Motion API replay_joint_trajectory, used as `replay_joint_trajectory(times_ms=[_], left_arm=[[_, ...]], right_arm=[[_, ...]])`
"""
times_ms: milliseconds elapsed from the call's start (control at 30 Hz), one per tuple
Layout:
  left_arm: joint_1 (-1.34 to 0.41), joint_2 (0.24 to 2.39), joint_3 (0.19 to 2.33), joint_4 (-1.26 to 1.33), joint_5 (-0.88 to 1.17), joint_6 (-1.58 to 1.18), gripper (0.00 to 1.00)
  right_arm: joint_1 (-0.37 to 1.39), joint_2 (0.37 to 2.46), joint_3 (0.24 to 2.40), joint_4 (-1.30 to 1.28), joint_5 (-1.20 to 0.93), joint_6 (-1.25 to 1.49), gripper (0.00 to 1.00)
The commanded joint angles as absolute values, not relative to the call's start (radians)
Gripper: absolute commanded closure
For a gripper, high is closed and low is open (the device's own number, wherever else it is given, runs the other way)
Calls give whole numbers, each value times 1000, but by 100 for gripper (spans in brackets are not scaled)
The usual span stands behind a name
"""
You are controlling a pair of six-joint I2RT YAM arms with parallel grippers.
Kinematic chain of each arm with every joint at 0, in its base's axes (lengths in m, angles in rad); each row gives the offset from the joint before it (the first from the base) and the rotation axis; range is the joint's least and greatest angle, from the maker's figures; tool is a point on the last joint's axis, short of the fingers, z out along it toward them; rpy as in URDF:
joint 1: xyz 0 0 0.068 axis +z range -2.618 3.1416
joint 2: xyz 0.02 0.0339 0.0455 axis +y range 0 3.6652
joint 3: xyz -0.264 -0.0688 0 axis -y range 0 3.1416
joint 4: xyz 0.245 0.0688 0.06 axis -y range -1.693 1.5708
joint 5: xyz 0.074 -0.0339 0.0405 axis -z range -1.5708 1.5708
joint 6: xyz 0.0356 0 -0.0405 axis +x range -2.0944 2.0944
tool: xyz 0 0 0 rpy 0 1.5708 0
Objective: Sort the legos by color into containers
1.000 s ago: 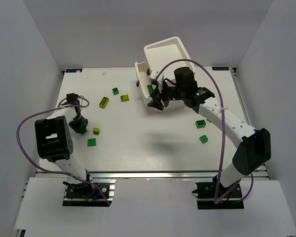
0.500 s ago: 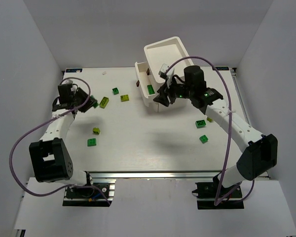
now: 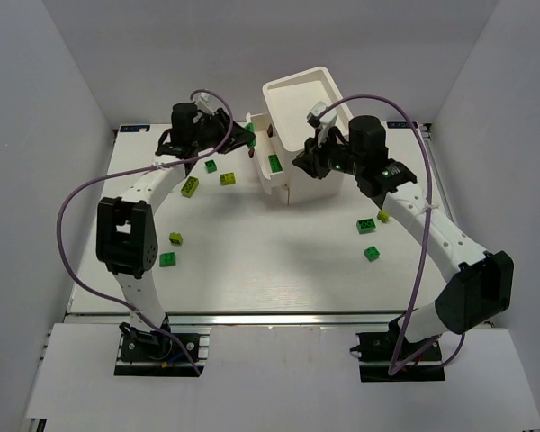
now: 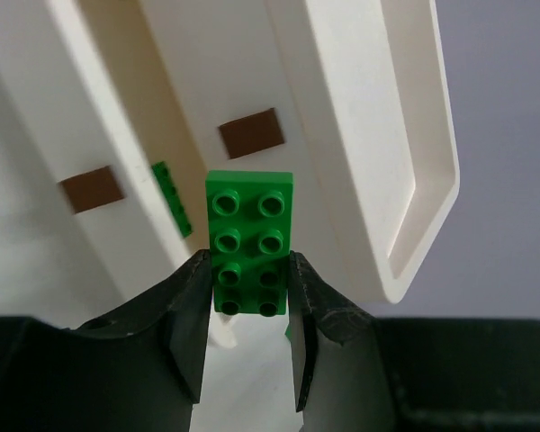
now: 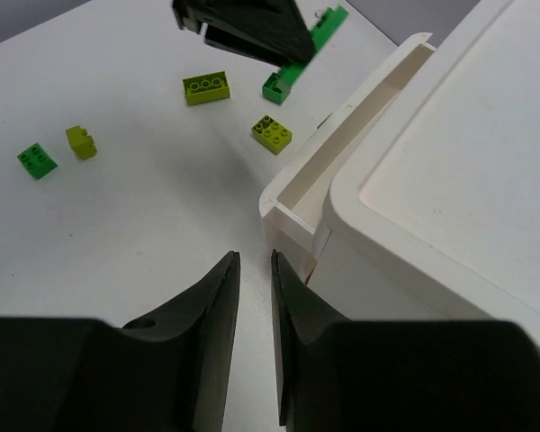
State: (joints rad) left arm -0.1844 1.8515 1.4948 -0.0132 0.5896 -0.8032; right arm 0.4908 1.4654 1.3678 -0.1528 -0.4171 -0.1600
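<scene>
Green lego (image 4: 249, 243) sits clamped in our left fingers (image 4: 248, 310) before the drawers (image 4: 144, 162); release over one follows. Right fingers (image 5: 250, 270) nearly closed, empty.

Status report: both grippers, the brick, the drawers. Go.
Left gripper shut on green brick, held at the open drawer. Right gripper nearly closed, empty, beside cabinet. Nothing blocking.

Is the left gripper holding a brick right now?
Yes. The left gripper is shut on a green brick, its fingers pressed to both sides, before the drawers.
</scene>
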Motion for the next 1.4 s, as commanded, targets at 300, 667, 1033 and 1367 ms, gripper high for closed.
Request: replay_joint_trajectory(times_ms=[300, 667, 1033, 1367], left_arm=[[-307, 1999, 1683, 11, 523, -881, 70], [-307, 2019, 1752, -57, 502, -868, 31], [-279, 1951, 1776, -127, 486, -832, 37], [-216, 1482, 1306, -314, 324, -678, 74]], right_arm=[[465, 1381, 1331, -113, -388, -161, 66], [434, 1365, 1330, -176, -480, -222, 42], [380, 1310, 1298, -334, -591, -411, 28], [221, 1322, 1118, -661, -537, -942, 38]])
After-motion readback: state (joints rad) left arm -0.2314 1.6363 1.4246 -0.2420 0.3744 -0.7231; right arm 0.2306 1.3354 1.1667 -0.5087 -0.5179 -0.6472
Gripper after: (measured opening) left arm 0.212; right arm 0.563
